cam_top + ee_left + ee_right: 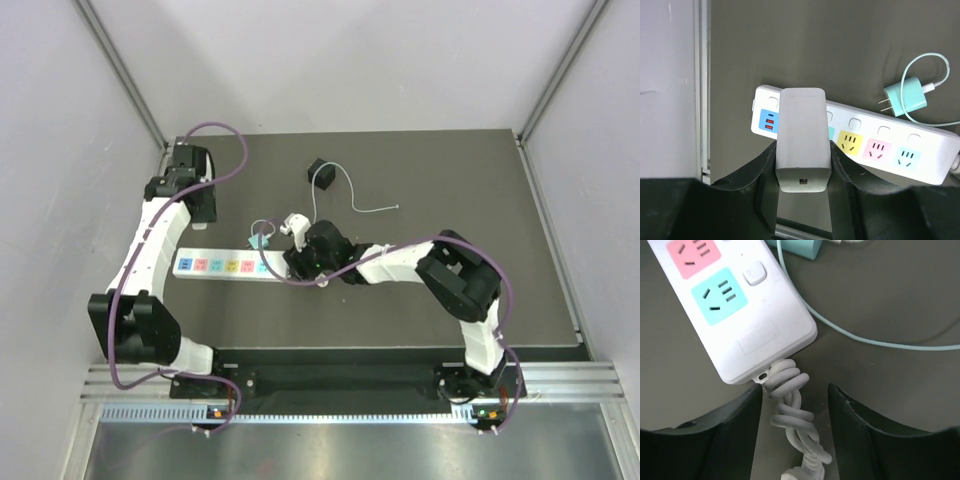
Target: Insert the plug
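In the top view the plug (322, 174) lies loose on the worktop (450, 180) at 12 o'clock from my right hand (795, 405), the teal charger's wire trailing past it toward 4. That hand is nearer and released, its jaws straddling the coiled cord (790, 412) at the power strip's (225, 266) end. My left hand (804, 167) is clenched on a white charger block (802, 130).

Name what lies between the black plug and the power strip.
Between plug and power strip, the top view shows a teal charger and its cable.
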